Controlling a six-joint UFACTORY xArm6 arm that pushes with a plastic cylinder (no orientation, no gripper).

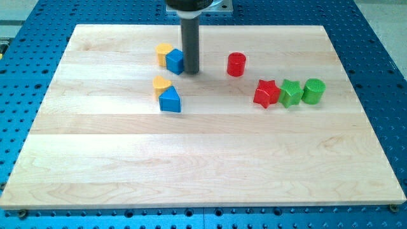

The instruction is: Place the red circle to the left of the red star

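Observation:
The red circle [236,64], a short cylinder, stands on the wooden board [203,159] right of centre near the view's top. The red star [266,93] lies lower and to the right of it, apart from it. My tip [191,71] is down on the board to the left of the red circle, with a clear gap between them. The tip is right beside the blue cube [175,61], at its right side.
A yellow block [163,53] touches the blue cube's left. A yellow heart [161,84] and a blue triangle-like block [170,100] sit together below them. A green star [290,93] and a green circle [313,91] line up right of the red star.

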